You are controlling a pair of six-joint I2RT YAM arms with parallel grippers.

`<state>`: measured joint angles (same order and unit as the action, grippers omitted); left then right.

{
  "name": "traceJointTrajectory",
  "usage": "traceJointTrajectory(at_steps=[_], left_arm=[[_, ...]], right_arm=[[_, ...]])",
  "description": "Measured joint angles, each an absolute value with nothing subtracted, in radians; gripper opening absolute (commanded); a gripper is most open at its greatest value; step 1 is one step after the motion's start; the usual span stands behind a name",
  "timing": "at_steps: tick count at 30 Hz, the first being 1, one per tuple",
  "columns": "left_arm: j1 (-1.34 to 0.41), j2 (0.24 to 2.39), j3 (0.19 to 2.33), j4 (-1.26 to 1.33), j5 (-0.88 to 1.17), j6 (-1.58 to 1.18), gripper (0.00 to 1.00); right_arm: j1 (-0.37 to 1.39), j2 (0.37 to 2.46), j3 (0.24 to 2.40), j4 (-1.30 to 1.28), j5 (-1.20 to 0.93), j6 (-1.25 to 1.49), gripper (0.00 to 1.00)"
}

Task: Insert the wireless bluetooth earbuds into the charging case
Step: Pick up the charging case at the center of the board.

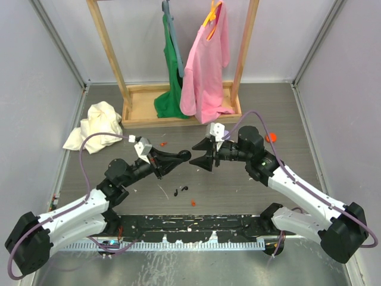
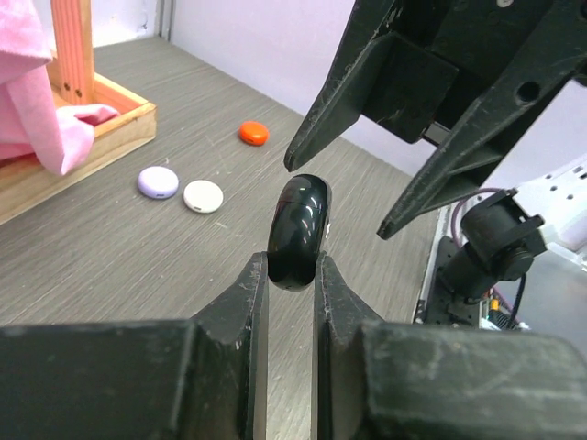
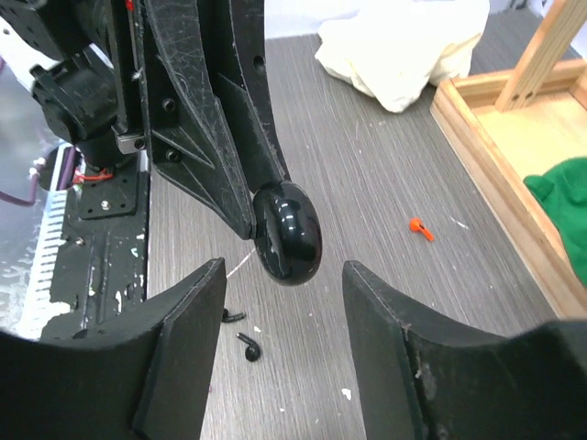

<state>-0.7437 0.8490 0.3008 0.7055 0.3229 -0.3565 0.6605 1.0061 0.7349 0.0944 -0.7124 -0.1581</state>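
Earbuds lie on the table, before the case.

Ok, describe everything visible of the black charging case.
The charging case is a glossy black rounded pebble, plastic by its look, apparently closed. It stands on edge above the table, its lower part pinched in the left gripper. The open right gripper faces it, seemingly not touching.

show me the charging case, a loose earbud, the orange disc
charging case (image 2: 298,229), left wrist view, glossy front
earbud (image 3: 249,347), right wrist view, its body
orange disc (image 2: 253,134), left wrist view, its top
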Motion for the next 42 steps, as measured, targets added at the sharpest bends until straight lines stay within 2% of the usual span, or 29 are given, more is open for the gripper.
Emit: traceJointTrajectory(at_steps=[9,14,18,22,27,32,42], left_arm=[[-0.743,0.813,0.3,0.713,0.359,-0.412,0.0],[-0.744,0.809,0.275,0.768,0.38,-0.438,0.0],[-0.744,0.793,0.258,0.778,0.391,-0.448,0.0],[-0.744,0.779,0.253,0.779,0.402,-0.453,0.09],[-0.744,0.752,0.254,0.768,0.419,-0.439,0.28],[-0.743,0.723,0.254,0.732,0.447,-0.4,0.39],[-0.743,0.709,0.287,0.63,0.517,-0.319,0.48]], right_arm=[[0.658,1.041,0.735,0.222,-0.82,-0.097,0.43],[0.653,1.063,0.735,0.253,-0.863,-0.068,0.3],[0.648,1.078,0.735,0.269,-0.897,-0.045,0.16],[0.648,1.081,0.741,0.268,-0.921,-0.03,0.05],[0.648,1.092,0.778,0.226,-0.946,-0.031,0.01],[0.648,1.122,0.841,0.121,-0.965,-0.055,0.01],[0.649,1.144,0.915,-0.066,-0.979,-0.14,0.01]])
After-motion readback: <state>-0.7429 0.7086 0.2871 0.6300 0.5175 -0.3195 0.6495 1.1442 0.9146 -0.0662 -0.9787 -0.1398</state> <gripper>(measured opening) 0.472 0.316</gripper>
